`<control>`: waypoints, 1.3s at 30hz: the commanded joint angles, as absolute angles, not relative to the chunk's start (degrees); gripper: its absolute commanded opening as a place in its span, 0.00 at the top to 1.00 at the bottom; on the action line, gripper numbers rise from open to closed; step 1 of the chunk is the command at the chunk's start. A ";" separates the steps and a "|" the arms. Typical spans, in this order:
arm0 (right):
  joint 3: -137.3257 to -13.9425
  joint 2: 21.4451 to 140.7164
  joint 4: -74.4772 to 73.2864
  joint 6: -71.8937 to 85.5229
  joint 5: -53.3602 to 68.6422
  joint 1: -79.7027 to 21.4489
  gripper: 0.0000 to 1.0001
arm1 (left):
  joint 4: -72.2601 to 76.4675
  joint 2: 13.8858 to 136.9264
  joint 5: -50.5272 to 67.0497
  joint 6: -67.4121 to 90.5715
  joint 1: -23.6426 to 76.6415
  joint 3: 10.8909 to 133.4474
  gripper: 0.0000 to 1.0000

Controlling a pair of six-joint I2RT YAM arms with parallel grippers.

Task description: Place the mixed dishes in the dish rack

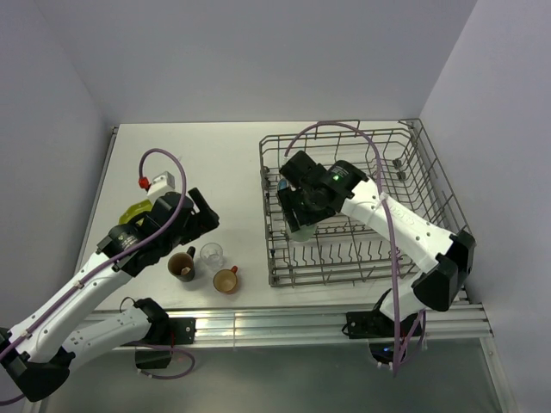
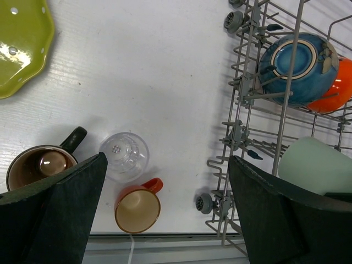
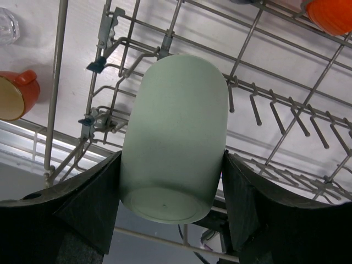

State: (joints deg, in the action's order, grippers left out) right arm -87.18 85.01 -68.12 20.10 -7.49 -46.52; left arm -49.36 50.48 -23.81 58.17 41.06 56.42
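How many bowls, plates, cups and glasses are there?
Bowls: 2, blue glazed bowl, orange-red bowl
Plates: 1, yellow-green plate
Cups: 3, pale green cup, dark brown mug, small orange cup
Glasses: 1, clear glass
Total: 7

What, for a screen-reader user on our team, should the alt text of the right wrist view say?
The right gripper clamps a pale green cup by its sides, over the tines of the grey wire dish rack. A small orange cup sits on the white table outside the rack at left, and an orange-red bowl shows at upper right.
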 commanded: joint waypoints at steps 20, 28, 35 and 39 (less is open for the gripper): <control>-82.70 84.47 -56.60 20.04 -10.54 -44.74 0.15 | -52.39 55.46 -20.57 59.68 40.34 52.47 0.02; -86.83 78.49 -58.44 20.04 -10.72 -44.74 0.09 | -52.04 58.97 -20.22 59.68 40.34 51.50 0.07; -86.48 73.22 -58.36 19.95 -10.19 -44.74 0.09 | -48.88 62.66 -18.55 57.83 40.25 51.42 0.21; -85.96 71.20 -58.80 19.69 -10.55 -44.82 0.09 | -48.60 65.47 -18.72 57.66 40.34 52.20 0.22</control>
State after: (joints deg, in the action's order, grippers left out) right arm -85.03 73.73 -58.81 20.03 -9.19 -44.99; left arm -50.24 64.16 -19.29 58.94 40.49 51.72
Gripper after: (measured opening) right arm 0.914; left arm 0.783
